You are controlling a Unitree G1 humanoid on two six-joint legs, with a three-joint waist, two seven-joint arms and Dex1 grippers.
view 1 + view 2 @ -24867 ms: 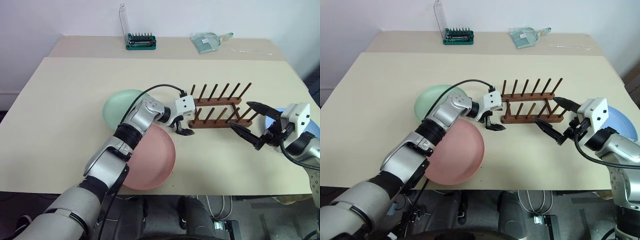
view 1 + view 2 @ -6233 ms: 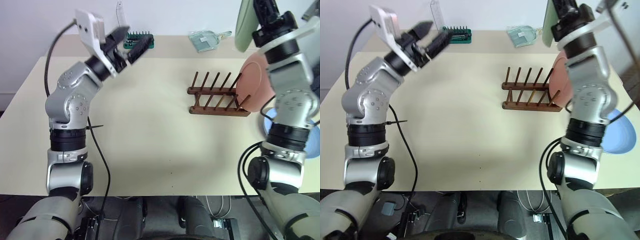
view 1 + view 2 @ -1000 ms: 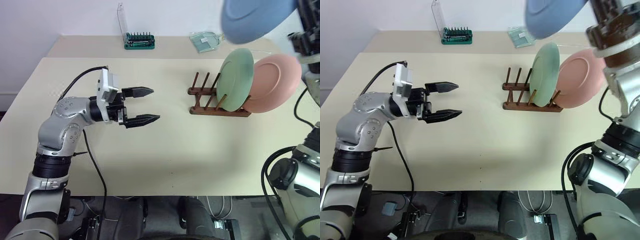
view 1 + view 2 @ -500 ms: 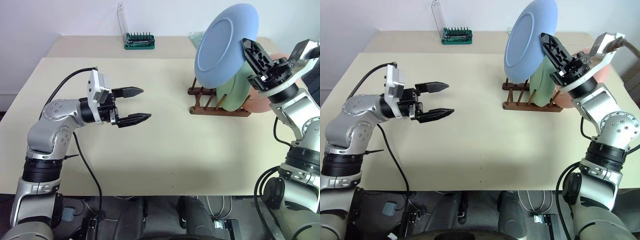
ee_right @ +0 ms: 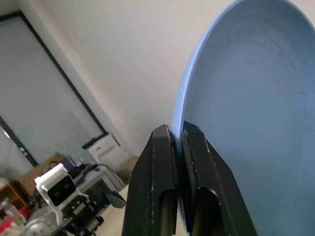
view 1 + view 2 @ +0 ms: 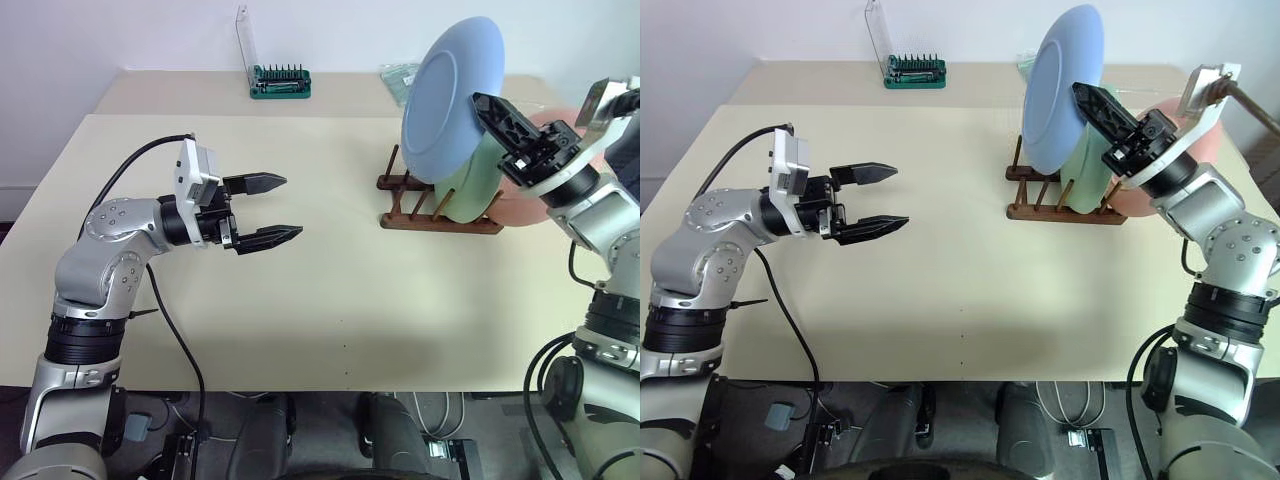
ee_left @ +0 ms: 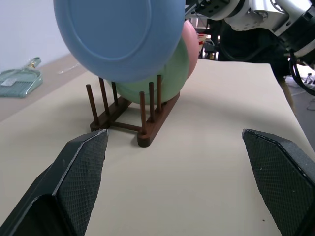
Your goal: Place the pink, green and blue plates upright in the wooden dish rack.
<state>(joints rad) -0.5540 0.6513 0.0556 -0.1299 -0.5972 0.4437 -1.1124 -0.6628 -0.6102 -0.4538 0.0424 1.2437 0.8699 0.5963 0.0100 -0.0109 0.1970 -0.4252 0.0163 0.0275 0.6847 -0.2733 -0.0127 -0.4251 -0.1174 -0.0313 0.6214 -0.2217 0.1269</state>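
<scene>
My right gripper [image 6: 480, 103] is shut on the rim of the blue plate [image 6: 452, 98]. It holds the plate nearly upright, just above the left end of the wooden dish rack [image 6: 412, 216]. Between the pegs behind it stands the green plate [image 6: 478, 192], and behind that the pink plate [image 6: 520, 205], partly hidden by my right hand. Out over the table's middle left, my left gripper [image 6: 292, 207] is open and empty, pointing toward the rack [image 7: 142, 115]. The right wrist view has both fingers clamped on the blue rim [image 5: 236, 98].
A green screwdriver-bit holder [image 6: 281, 83] with a raised clear lid and a clear packet [image 6: 398, 76] lie on the raised back section of the table. A black cable [image 6: 175, 320] hangs from my left arm over the front edge.
The right gripper has lifted the blue plate from the table at the right and brought it to just over the rack's left end. The plate has turned nearly upright. The left gripper is still open.
</scene>
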